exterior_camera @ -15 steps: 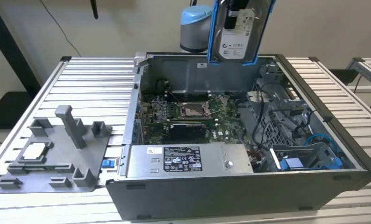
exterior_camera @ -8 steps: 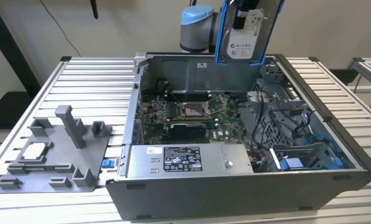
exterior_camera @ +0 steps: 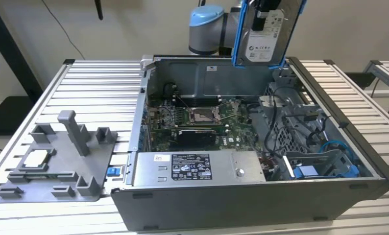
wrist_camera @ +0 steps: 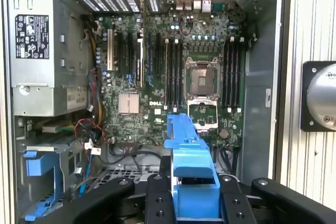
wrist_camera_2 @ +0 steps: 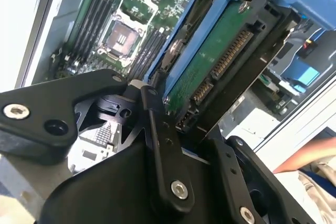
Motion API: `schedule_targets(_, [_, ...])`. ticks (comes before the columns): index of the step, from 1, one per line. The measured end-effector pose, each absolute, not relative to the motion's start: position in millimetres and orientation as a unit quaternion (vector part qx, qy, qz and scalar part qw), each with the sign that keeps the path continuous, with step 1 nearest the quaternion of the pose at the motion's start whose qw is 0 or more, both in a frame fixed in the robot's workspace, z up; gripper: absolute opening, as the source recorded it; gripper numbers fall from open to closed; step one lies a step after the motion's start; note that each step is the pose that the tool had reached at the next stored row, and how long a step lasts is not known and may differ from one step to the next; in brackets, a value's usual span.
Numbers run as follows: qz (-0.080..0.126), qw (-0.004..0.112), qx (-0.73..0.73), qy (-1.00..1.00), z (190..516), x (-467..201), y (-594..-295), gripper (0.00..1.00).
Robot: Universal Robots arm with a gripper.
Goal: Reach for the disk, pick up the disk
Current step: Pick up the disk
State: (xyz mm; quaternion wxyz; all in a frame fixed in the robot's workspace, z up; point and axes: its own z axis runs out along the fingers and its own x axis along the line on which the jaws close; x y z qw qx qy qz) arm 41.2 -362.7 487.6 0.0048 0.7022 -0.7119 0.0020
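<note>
Jaws clamped on the disk (exterior_camera: pixel 268 36), so we're holding it with the gripper (wrist_camera_2: pixel 173 124) above the open computer case (exterior_camera: pixel 351 147), blue bracket (wrist_camera: pixel 191 169) facing the motherboard (wrist_camera: pixel 173 77).

The disk (exterior_camera: pixel 268 36) hangs upright in the air, its white label facing the camera and its blue bracket running down both long edges. The gripper (exterior_camera: pixel 268 9) clasps it from the top, at the upper edge of the picture. Just behind the gripper sits the arm's grey joint with a light blue cap (exterior_camera: pixel 206 29). Straight below the disk lies an open computer case (exterior_camera: pixel 247 200) on a ribbed metal table (exterior_camera: pixel 90 83), with its green circuit board (exterior_camera: pixel 201 120) exposed and a large grey box (exterior_camera: pixel 198 168) nearer the front wall. Well off from the gripper, toward the exterior view's left, a grey holder (exterior_camera: pixel 57 161) rests on the table with a small square chip (exterior_camera: pixel 37 158) on it.
</note>
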Motion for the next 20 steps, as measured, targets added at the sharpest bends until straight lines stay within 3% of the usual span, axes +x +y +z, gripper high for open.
schedule_targets(20, [0.002, 0.005, 0.702, -0.712, 487.6, 80.4, -362.6, 0.00])
